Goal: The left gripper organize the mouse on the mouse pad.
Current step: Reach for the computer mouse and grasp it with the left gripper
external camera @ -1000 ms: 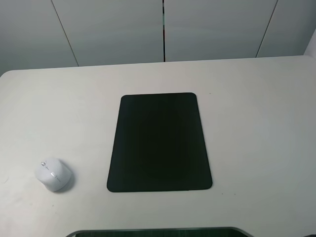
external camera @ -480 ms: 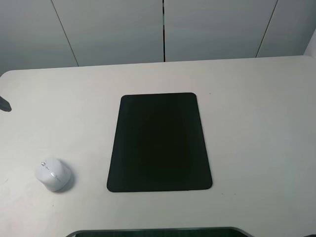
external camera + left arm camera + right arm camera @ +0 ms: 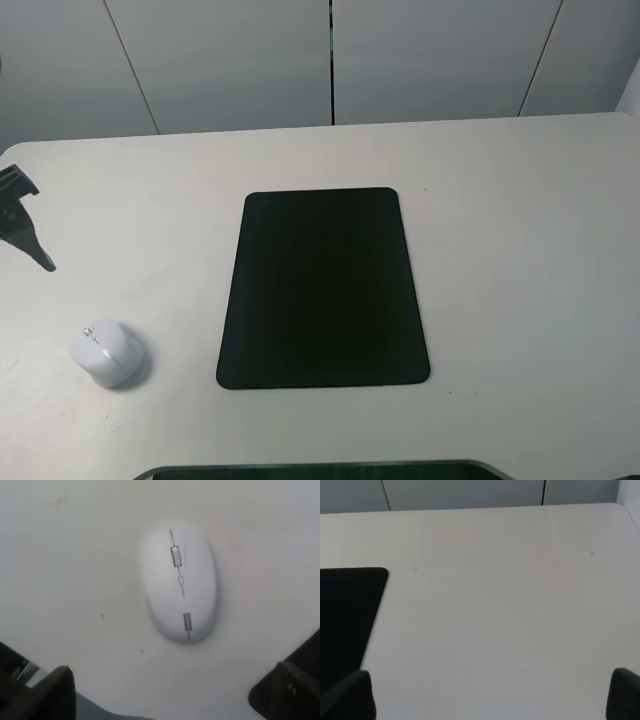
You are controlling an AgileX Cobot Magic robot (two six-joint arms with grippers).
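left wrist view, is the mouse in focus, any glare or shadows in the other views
Left wrist: the mouse is slightly soft, and the left gripper is a dark blur at the frame edge. Exterior high: even light, no glare on the matte mouse pad, a faint shadow beside the mouse. Right wrist: table evenly lit, the right gripper blurred.

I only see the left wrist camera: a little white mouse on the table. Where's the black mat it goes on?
Observer: The high camera shows the large flat black rectangular mouse pad mid-table, to the right of the small white rounded mouse, not touching it.
Child: What's the other claw doing?
Observer: The right claw is open and empty, above white table beside the pad's right edge.
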